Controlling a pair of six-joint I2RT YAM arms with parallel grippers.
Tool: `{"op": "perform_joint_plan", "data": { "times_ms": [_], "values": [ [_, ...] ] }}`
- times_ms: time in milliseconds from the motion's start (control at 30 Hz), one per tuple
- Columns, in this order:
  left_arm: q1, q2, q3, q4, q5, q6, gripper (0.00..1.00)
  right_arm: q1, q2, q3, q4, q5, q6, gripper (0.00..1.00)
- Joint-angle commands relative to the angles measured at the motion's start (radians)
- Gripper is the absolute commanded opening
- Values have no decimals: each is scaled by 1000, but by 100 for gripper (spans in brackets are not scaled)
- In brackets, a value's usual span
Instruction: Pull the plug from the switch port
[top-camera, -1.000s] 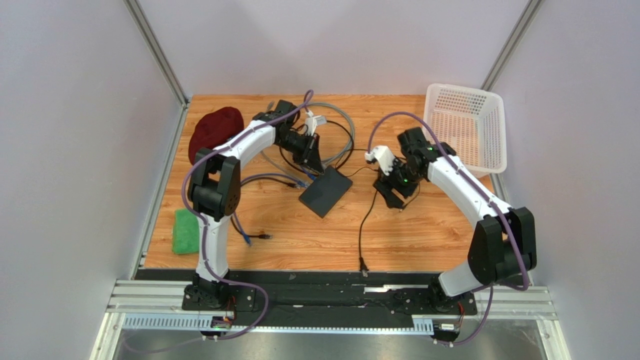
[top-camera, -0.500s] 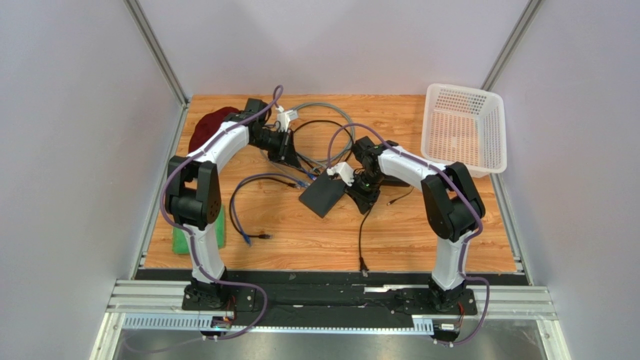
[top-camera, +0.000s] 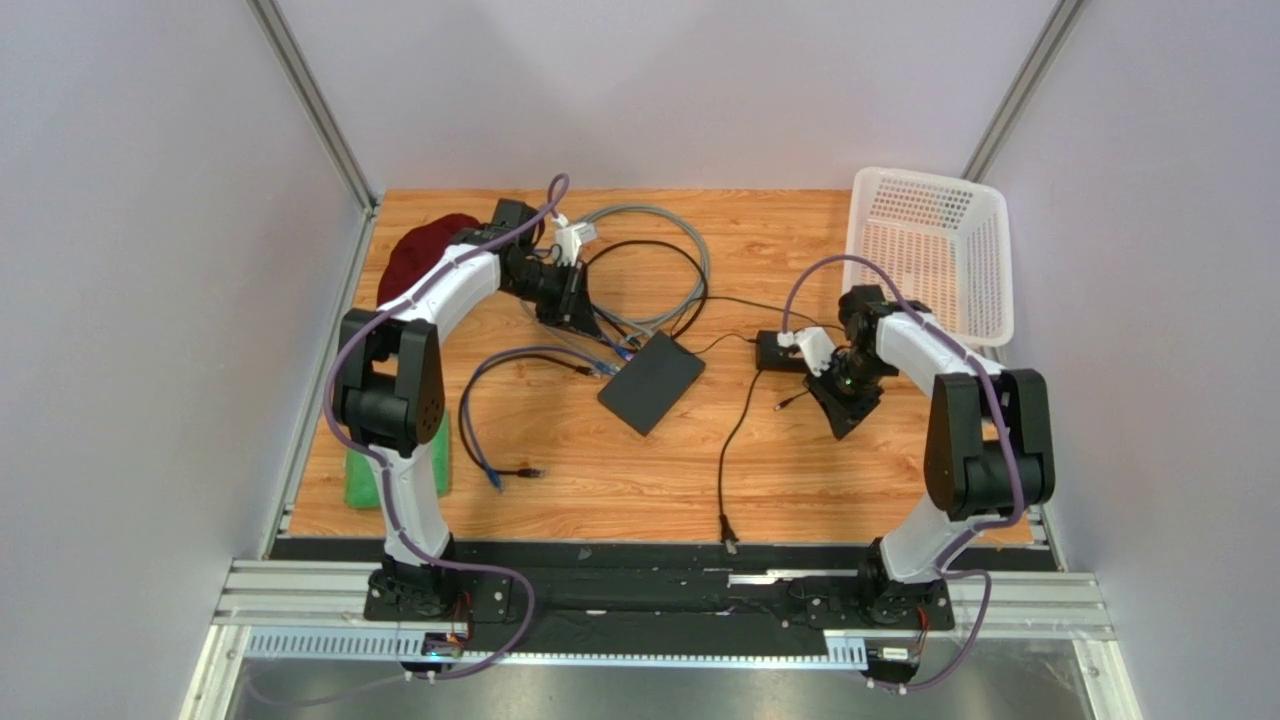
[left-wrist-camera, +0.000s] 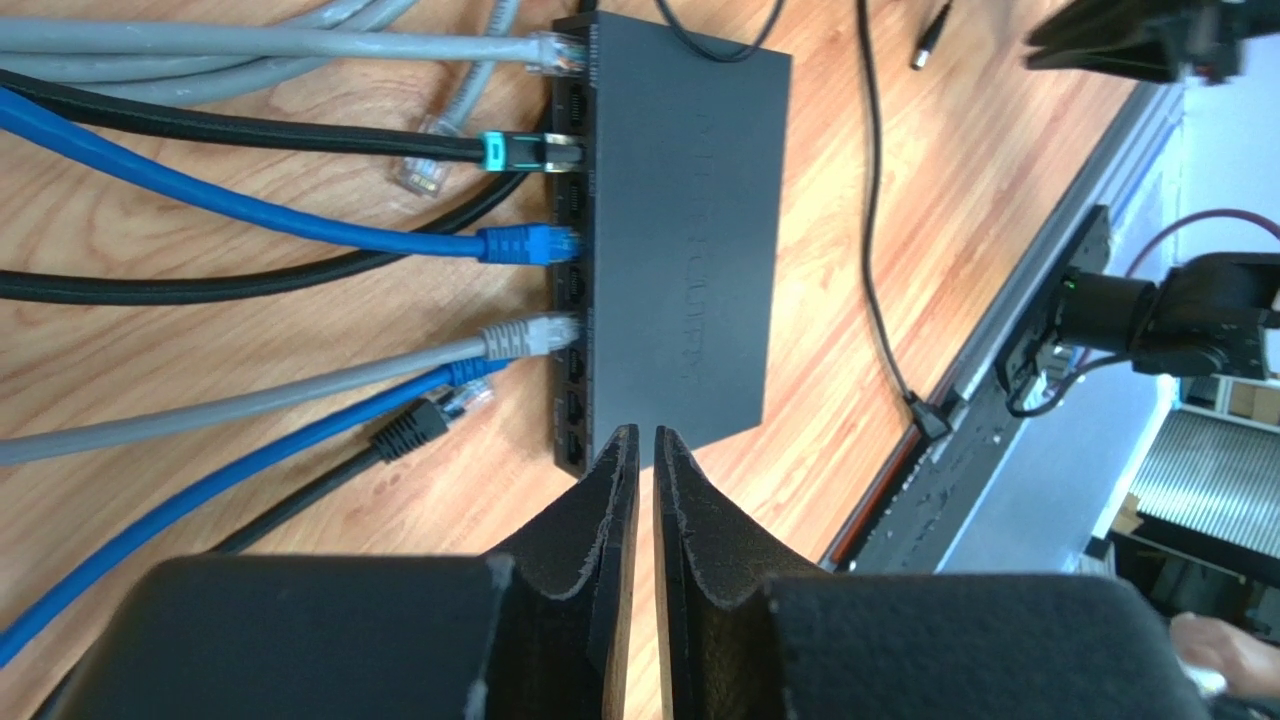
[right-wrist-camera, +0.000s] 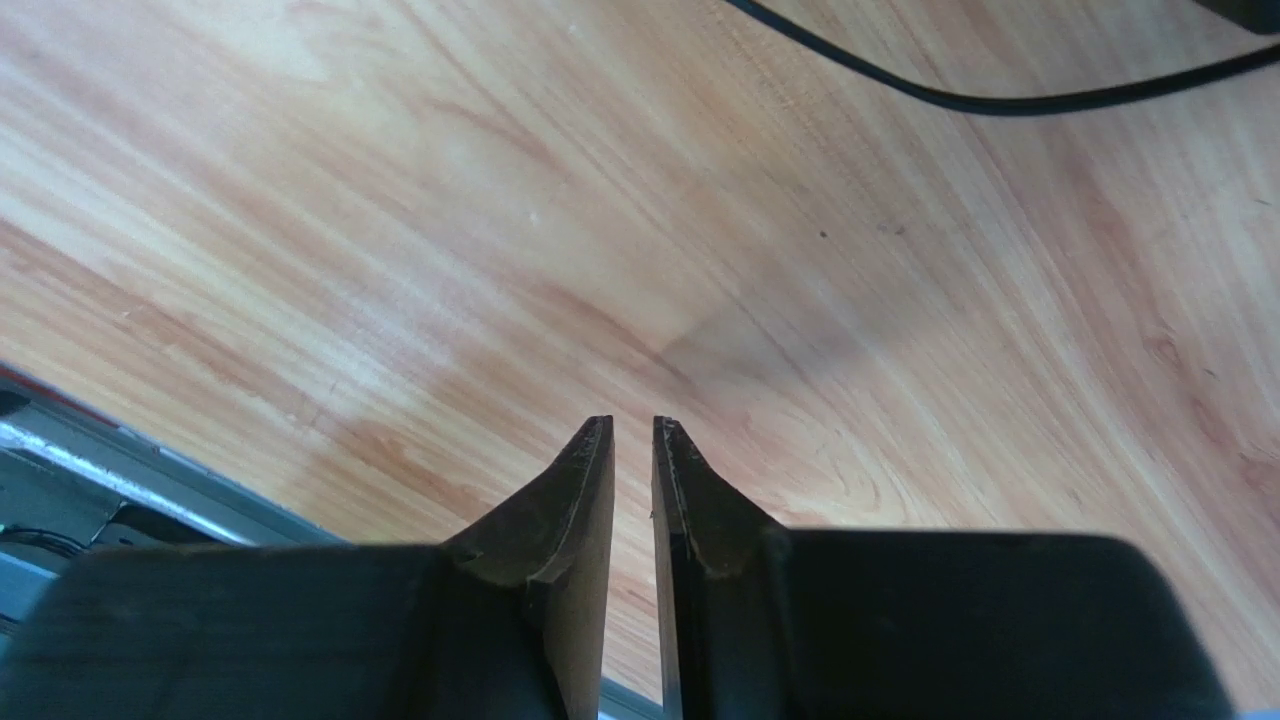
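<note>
Switch (top-camera: 651, 384) lies flat between the two grippers, socket edge facing far-left. Four plugs (left-wrist-camera: 526, 243) are seated in it: grey, black, blue, grey. Left gripper (left-wrist-camera: 643, 435) hangs over the cables (left-wrist-camera: 301, 384) just off that socket edge, fingers drawn together to a slit, nothing between. Right gripper (right-wrist-camera: 633, 423) is well right of the switch over bare tabletop (right-wrist-camera: 902, 375), fingers likewise together, empty.

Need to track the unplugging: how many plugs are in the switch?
4, along the switch edge: far gray plug, teal plug, blue plug, near gray plug. None seem hidden.
</note>
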Motion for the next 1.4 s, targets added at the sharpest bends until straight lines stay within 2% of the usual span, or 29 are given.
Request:
{"op": "perform_joint_plan", "data": {
  "times_ms": [0, 33, 167, 333, 433, 533, 667, 900, 1100, 1167, 1233, 1367],
  "values": [
    [0, 25, -8, 31, -21, 13, 17, 19, -110, 60, -54, -109, -61, 22],
    [0, 27, -10, 28, -24, 16, 17, 54, -116, 89, -54, -139, -16, 29],
    [0, 29, -19, 25, -22, 14, 17, 190, -37, 209, -17, -212, 106, 41],
    [0, 18, -30, 19, -30, 14, 18, 359, 124, 295, 54, -180, 164, 44],
    [0, 3, -42, 22, -38, 16, 18, 385, 244, 352, 64, -183, 221, 40],
    [0, -11, -53, 25, -47, 14, 18, 384, 295, 364, 64, -150, 224, 36],
    [0, -11, -60, 28, -55, 17, 18, 344, 250, 277, 66, -93, 172, 34],
    [0, 48, -36, 37, -58, -7, 18, 122, 140, 64, 72, 25, 76, 33],
    [0, 76, -26, 39, -84, -12, 19, -24, 11, -76, 71, 117, -86, 33],
    [0, 73, -36, 40, -88, -12, 19, -20, -67, -35, 31, 66, -104, 34],
    [0, 67, -54, 50, -93, -12, 20, 14, -99, 100, -69, -95, -77, 39],
    [-5, 53, -86, 66, -73, -9, 20, 146, -84, 332, -115, -312, 99, 49]
  ]
}}
